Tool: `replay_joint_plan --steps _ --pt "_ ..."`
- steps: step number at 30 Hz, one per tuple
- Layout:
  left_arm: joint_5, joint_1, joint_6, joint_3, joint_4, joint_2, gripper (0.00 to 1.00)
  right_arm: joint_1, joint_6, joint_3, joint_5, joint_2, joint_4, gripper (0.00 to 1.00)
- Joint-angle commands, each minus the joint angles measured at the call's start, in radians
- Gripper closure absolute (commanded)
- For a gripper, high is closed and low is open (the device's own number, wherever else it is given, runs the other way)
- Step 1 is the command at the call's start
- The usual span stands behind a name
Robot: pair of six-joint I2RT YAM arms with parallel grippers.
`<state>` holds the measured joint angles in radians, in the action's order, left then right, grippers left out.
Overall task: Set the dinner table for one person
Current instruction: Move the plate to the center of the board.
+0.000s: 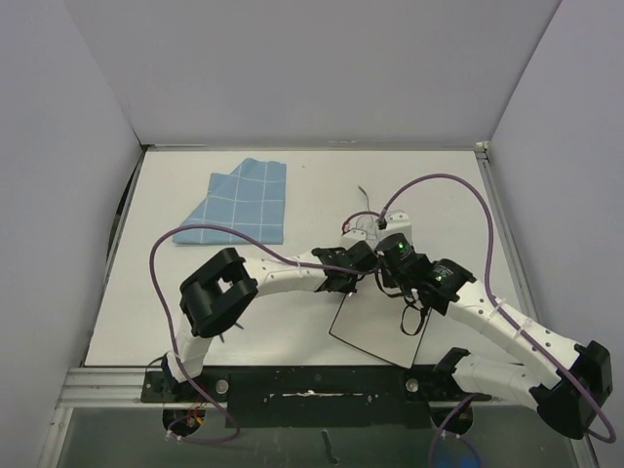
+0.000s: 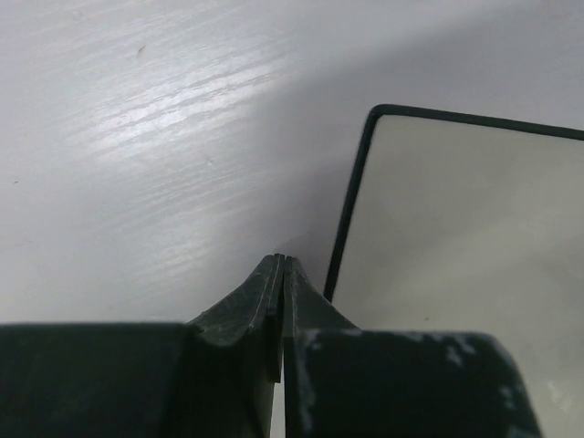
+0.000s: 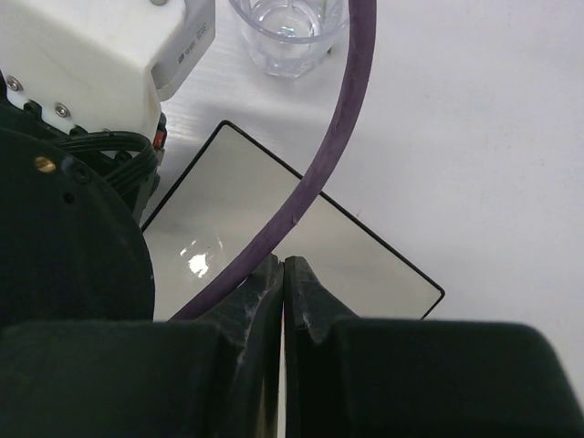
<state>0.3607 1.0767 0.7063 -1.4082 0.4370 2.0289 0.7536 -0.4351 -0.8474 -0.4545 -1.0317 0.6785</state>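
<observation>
I am looking at both arms reaching over the middle of the table [image 1: 195,322], which is spreading out ahead of the bases under everything else. The left gripper [image 2: 281,266] is sitting closed on nothing, just beside the plate [image 2: 474,237] rim. The right gripper [image 3: 284,266] is likewise pinched empty, hanging above the plate with the glass [image 3: 287,32] just beyond. I am reading the plate as the setting's anchor. The cloth [image 1: 239,203] is lying well apart, far left.
</observation>
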Motion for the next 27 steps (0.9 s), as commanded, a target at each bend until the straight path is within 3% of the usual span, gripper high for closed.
replay_joint_plan --steps 1,6,10,19,27 --pt "0.103 -0.009 -0.025 0.05 0.035 -0.142 1.0 0.0 -0.002 -0.053 0.055 -0.013 -0.028 1.0" --pt "0.231 -0.033 0.023 0.152 0.125 -0.326 1.0 0.02 -0.027 -0.033 0.156 -0.037 -0.051 1.0" --pt "0.345 -0.04 0.083 0.206 0.247 -0.48 1.0 0.11 -0.105 0.0 0.168 -0.06 -0.073 1.0" --pt "0.36 -0.086 0.107 0.329 0.283 -0.694 1.0 0.471 -0.285 -0.044 0.072 -0.305 -0.084 1.0" --pt "0.361 -0.091 0.131 0.37 0.311 -0.771 1.0 0.562 -0.398 -0.039 0.058 -0.416 -0.107 1.0"
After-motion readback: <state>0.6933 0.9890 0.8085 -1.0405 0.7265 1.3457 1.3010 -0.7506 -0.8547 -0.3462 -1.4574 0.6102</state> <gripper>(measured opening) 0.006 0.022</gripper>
